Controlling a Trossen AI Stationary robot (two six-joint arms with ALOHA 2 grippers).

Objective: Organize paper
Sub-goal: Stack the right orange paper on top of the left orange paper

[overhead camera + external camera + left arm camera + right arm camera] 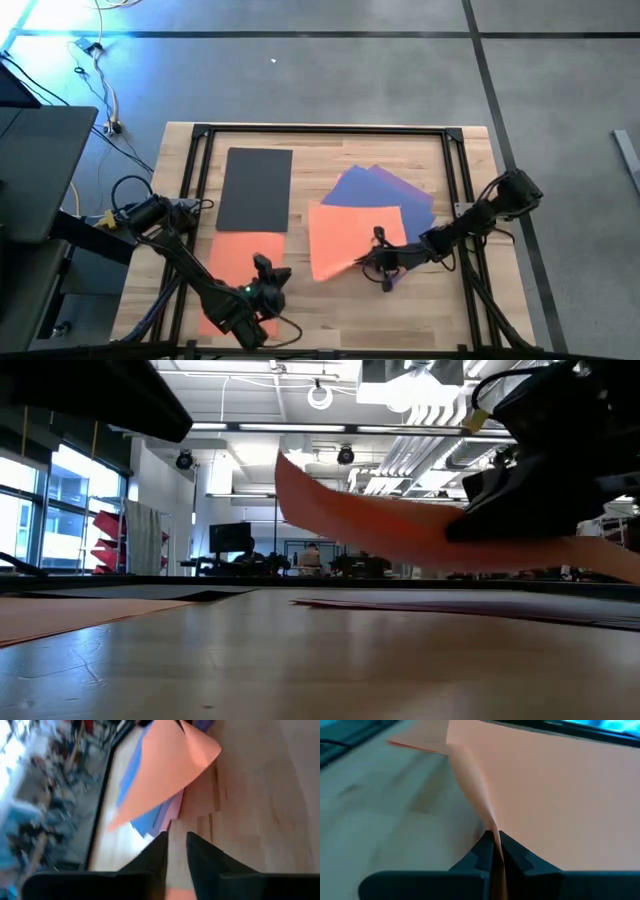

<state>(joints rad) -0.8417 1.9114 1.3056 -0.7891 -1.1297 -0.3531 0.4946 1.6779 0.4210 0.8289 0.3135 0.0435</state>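
A salmon-pink sheet of paper (350, 238) lies mid-table, its far part over a blue sheet (352, 186) and a purple sheet (412, 196). My right gripper (383, 262) is shut on its near edge. A dark grey sheet (258, 188) lies flat at the far left, and an orange sheet (232, 262) lies flat nearer the front. My left gripper (268, 274) stands over the orange sheet's right side with a small gap between its fingers (176, 845). Whether it touches the orange sheet, I cannot tell. My right gripper pinches the pink sheet's near edge (490, 822), close to its middle, between its two fingers. The paper is gathered into a raised ridge that runs into the fingers. They come from the table's right, slanting slightly down. The near part bows up off the table (380, 520); the far part rests on the blue and purple sheets.
A black metal frame (320, 130) rims the wooden table top. Bare wood (330, 310) lies between the two grippers along the front. Cables and a dark side table (40, 170) sit off the left edge.
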